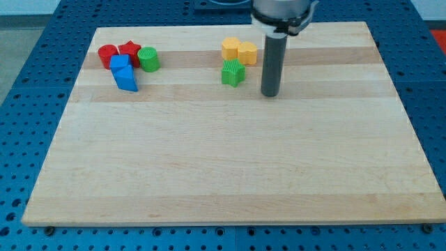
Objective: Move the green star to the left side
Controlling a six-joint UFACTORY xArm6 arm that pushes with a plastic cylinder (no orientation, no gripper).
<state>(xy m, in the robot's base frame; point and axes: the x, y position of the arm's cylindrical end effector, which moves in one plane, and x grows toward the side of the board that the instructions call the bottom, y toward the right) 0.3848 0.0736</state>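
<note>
The green star (233, 72) lies on the wooden board near the view's top, a little right of centre. Two yellow blocks (239, 50) sit just above it, touching each other. My tip (270, 93) rests on the board to the right of the green star and slightly below it, a small gap apart. The dark rod rises from the tip toward the view's top.
At the view's top left is a cluster: a red cylinder (107, 54), a red star (129, 51), a green cylinder (148, 59) and two blue blocks (124, 73). The wooden board (223, 160) lies on a blue perforated table.
</note>
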